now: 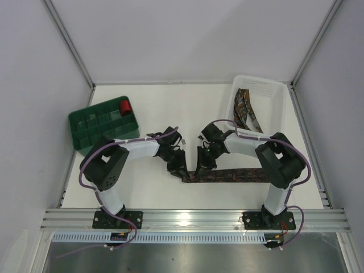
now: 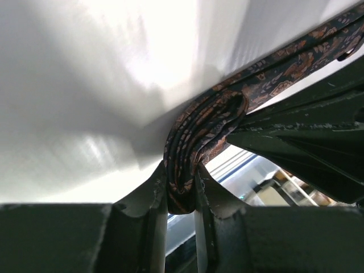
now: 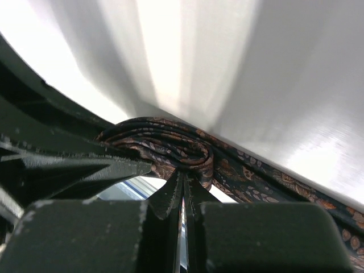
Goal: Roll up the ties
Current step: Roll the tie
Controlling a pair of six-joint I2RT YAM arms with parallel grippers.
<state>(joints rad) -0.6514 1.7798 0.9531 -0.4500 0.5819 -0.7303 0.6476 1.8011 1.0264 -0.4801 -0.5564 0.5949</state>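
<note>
One tie (image 1: 239,175), dark with a brown-orange pattern, lies flat along the table's front. Its left end is wound into a small roll (image 1: 190,177). My left gripper (image 1: 177,169) is shut on that roll. In the left wrist view the folded layers (image 2: 190,142) are squeezed between the fingers, and the gripper (image 2: 181,185) stands tilted. My right gripper (image 1: 200,168) meets the roll from the other side. Its jaws (image 3: 185,175) are pressed together, with the tips against the side of the tie's coil (image 3: 170,145). More ties (image 1: 245,111) lie in the white basket (image 1: 278,92).
A green compartment tray (image 1: 79,122) stands at the left with a small red roll (image 1: 125,106) in one cell. The white basket is at the back right. White walls close in the table on three sides, and an aluminium rail (image 1: 193,218) runs along the front.
</note>
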